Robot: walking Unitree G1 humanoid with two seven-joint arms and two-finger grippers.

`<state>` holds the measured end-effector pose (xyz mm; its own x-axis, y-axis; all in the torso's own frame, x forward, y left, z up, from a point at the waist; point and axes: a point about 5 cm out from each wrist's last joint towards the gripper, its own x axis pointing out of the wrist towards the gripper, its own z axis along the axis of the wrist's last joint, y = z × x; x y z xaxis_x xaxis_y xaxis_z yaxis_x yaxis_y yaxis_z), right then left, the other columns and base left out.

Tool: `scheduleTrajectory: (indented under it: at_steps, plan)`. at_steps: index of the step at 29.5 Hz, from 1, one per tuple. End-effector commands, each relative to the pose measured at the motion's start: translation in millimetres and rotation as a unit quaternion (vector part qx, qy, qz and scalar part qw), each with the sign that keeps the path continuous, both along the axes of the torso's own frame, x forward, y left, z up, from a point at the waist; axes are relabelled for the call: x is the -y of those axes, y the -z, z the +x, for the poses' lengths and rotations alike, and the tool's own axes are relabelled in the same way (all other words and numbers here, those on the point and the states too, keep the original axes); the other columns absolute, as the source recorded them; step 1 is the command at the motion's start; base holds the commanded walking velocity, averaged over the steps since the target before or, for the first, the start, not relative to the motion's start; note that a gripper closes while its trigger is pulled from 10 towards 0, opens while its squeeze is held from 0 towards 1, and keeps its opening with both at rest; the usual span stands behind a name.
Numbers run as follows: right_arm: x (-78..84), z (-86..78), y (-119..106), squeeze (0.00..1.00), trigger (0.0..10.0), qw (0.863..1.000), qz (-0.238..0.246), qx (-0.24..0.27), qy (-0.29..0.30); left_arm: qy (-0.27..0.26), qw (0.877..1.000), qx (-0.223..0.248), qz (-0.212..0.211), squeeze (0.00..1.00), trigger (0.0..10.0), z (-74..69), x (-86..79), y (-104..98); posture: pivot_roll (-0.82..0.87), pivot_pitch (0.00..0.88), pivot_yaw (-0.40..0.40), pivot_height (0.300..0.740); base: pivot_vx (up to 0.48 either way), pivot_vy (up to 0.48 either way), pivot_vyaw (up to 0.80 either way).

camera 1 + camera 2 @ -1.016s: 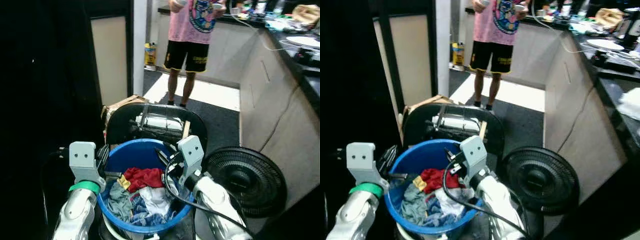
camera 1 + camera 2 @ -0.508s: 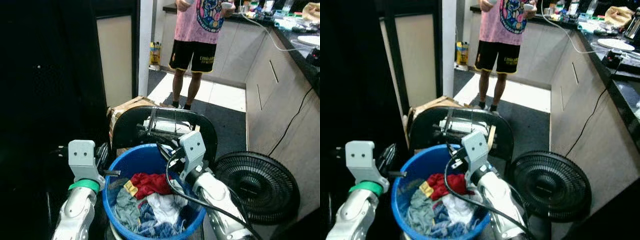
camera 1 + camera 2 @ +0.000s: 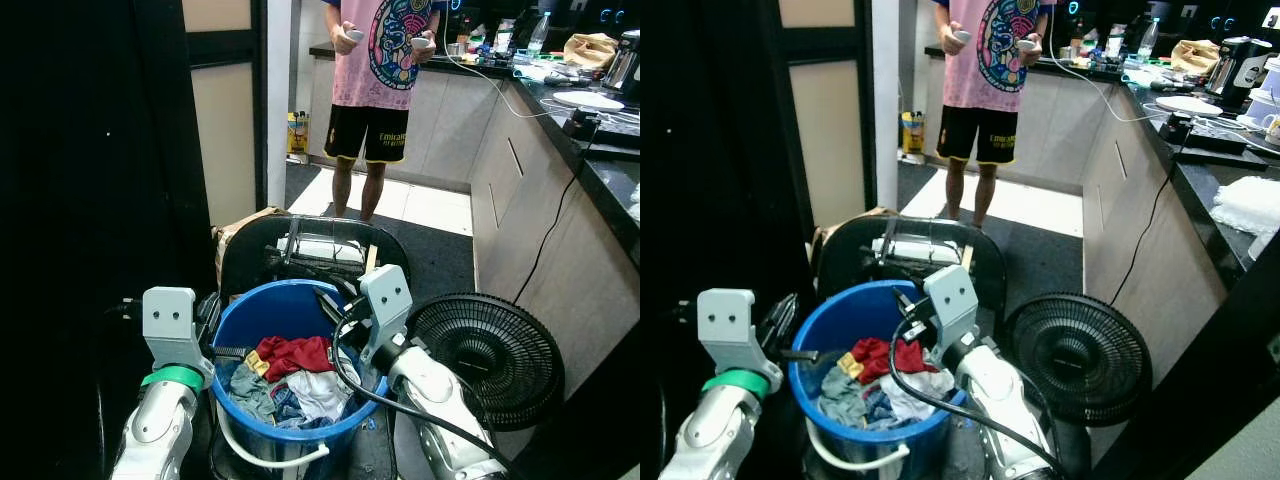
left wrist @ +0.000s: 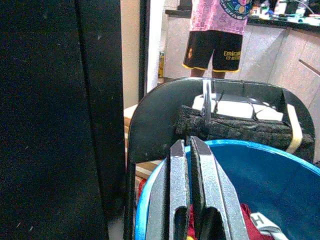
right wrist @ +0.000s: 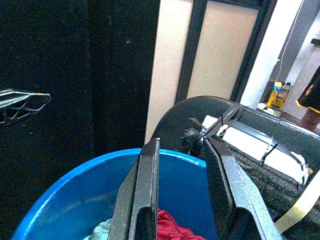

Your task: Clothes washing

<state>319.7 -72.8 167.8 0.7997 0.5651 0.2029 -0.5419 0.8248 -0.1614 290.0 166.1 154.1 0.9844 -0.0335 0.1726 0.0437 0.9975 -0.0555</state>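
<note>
A blue bucket (image 3: 262, 312) holding a heap of clothes (image 3: 290, 357), red, white, grey and blue, stands right in front of me between my arms. My left gripper (image 3: 232, 351) lies across the bucket's left rim, and in the left wrist view its fingers (image 4: 177, 170) are pressed together on the blue rim (image 4: 150, 195). My right gripper (image 3: 322, 300) hovers over the bucket's right side. Its fingers (image 5: 145, 190) stand apart above the blue inside and the red cloth (image 5: 172, 227), with nothing between them.
A black chair (image 3: 250, 250) with a bundle strapped to its backrest holds the bucket on its seat, with a cardboard box (image 3: 235, 222) to its left. A black floor fan (image 3: 487, 350) sits to the right. A person (image 3: 385, 60) stands farther off. A kitchen counter (image 3: 600, 110) runs along the right, a dark wall on the left.
The camera has swung and tilted up, so the room shifts and more of the person shows. Both grippers keep their places at the bucket.
</note>
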Motion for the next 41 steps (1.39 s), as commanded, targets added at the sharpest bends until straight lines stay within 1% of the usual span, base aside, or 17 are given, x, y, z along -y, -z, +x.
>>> scheduleTrajectory:
  at_steps: [1, 26, 34, 41]
  plan:
    - [3.6, -1.1, 4.7, 0.0, 10.0, 1.0, 0.001, -0.007, 0.006, 0.005, 1.0, -0.005, 0.001, 0.0, 10.0, -0.9, 1.6, 2.9, 0.0, 0.03, 0.003, 0.74, 0.0, 0.0, 0.0]
    - [3.6, -2.3, 4.6, 0.0, 10.0, 1.0, 0.004, -0.006, 0.005, 0.014, 1.0, -0.001, -0.008, 0.0, 10.0, -1.9, 4.3, 2.1, 0.0, 0.031, 0.001, 0.74, 0.0, 0.0, 0.0]
    - [4.6, -2.6, 9.0, 0.0, 10.0, 1.0, 0.004, -0.016, 0.014, 0.017, 1.0, 0.003, -0.004, 0.0, 10.0, 1.4, 5.5, 0.3, -0.01, 0.02, 0.008, 0.74, 0.0, 0.0, 0.0]
    - [6.7, -0.9, 11.1, 0.0, 10.0, 0.999, 0.006, -0.025, 0.023, 0.019, 1.0, 0.002, -0.002, 0.0, 10.0, 1.4, 5.9, 0.9, -0.01, 0.016, 0.008, 0.74, 0.0, 0.0, 0.0]
